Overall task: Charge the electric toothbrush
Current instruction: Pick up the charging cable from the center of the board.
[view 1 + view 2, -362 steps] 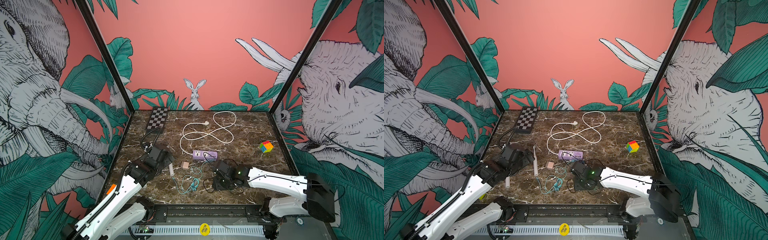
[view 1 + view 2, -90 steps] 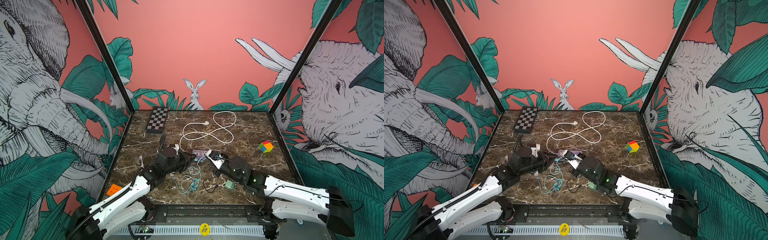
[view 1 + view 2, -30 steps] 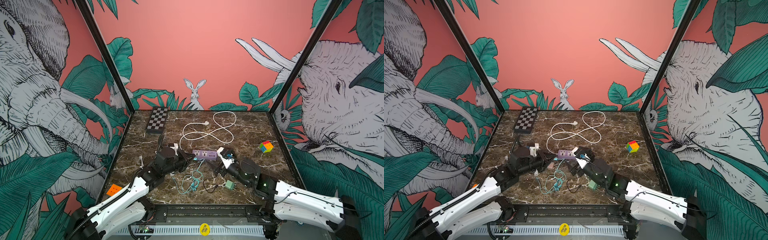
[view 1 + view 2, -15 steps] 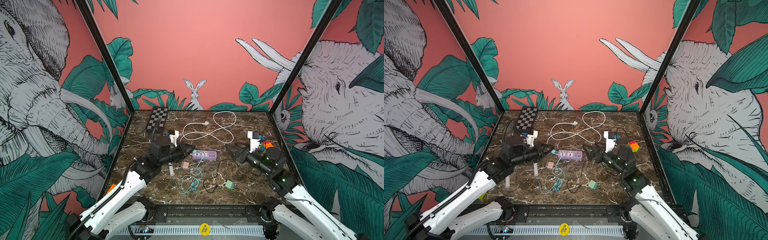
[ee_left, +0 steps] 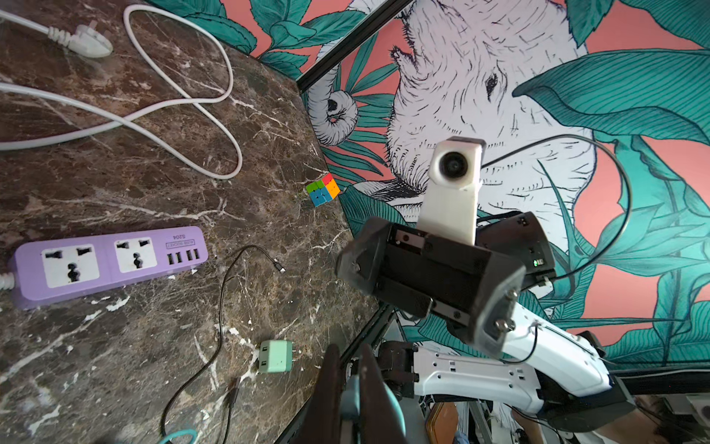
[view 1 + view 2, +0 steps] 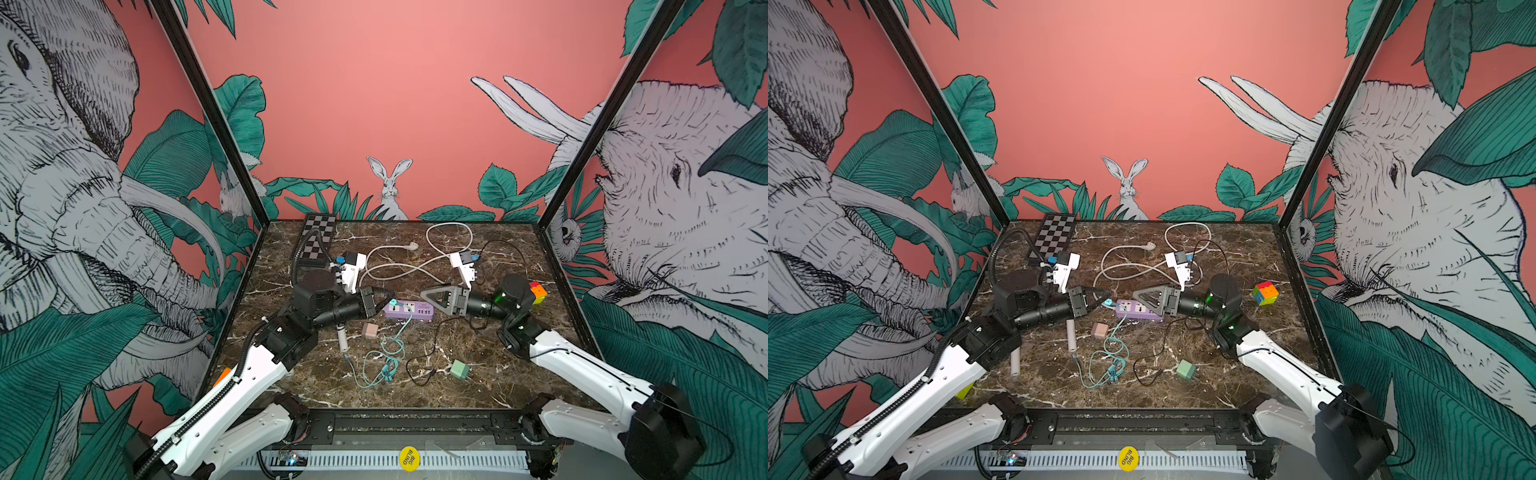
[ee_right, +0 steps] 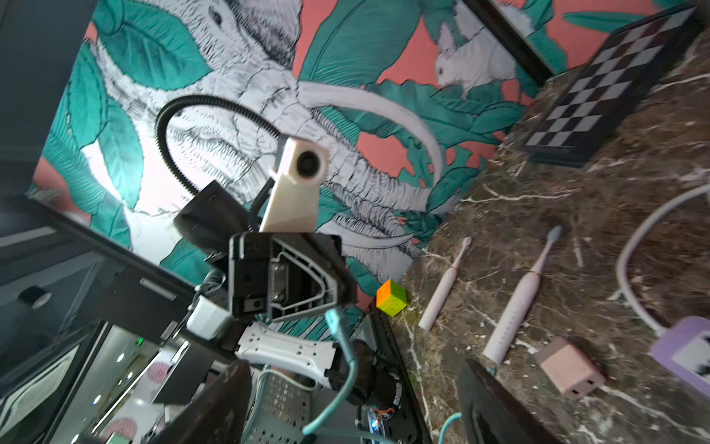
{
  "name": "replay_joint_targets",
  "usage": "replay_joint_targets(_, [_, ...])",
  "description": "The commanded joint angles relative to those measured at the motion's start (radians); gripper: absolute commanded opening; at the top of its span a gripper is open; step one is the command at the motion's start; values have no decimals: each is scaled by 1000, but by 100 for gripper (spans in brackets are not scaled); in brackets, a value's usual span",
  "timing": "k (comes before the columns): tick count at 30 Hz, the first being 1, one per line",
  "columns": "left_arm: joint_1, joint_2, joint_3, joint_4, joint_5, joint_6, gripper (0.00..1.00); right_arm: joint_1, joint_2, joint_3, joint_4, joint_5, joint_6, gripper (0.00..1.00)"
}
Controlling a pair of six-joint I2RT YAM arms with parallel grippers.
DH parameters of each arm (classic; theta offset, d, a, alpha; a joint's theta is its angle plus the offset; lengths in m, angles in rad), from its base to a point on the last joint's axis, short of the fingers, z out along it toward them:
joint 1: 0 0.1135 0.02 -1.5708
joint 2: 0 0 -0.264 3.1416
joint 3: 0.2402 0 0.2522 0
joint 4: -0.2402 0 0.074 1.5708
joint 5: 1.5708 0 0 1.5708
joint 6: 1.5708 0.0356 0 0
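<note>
Right wrist view shows the left pincer (image 7: pixel 336 303) up off the dark marble table (image 7: pixel 538 200), its jaws pressed together on the plug of a thin teal charging cable (image 7: pixel 347 361) that hangs down from them. In both top views that plug sits just above the left end of the purple plastic power strip (image 6: pixel 409 311), which lies flat near the middle of the table with its sockets up. The right pincer (image 5: pixel 426 290), seen head-on in the left wrist view, has its jaws spread wide with nothing between them; it hovers above the right end of the strip, facing the left pincer.

The pale pink-white electric toothbrush (image 6: pixel 1071 336) lies flat on the table in front of the left pincer, just beside a small pink cube adapter (image 6: pixel 1099 330). The loose loops of the teal cable run up to the toothbrush's base, though whether it is plugged in there I cannot tell. A second, similar toothbrush (image 6: pixel 1015 360) lies nearer the left edge, partly under the left arm.

A mint-green wall adapter (image 6: pixel 459 370) rests near the front beside a thin black cable (image 6: pixel 419 368). A folded chessboard (image 6: pixel 318 243) lies at the back left; a coloured puzzle cube (image 6: pixel 537 292) sits at the right edge.
</note>
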Motion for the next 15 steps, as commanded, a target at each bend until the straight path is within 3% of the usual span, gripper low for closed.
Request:
replay_joint_targets(1, [1, -7, -50, 129, 18, -27, 0, 26, -11, 0, 78, -4, -21, 79])
replay_joint_targets(8, [-1, -18, -174, 364, 4, -189, 0, 66, 49, -8, 205, 28, 31, 67])
replay_joint_targets(15, [-4, -50, -195, 371, -19, -209, 0, 71, 121, 6, 177, 49, 23, 61])
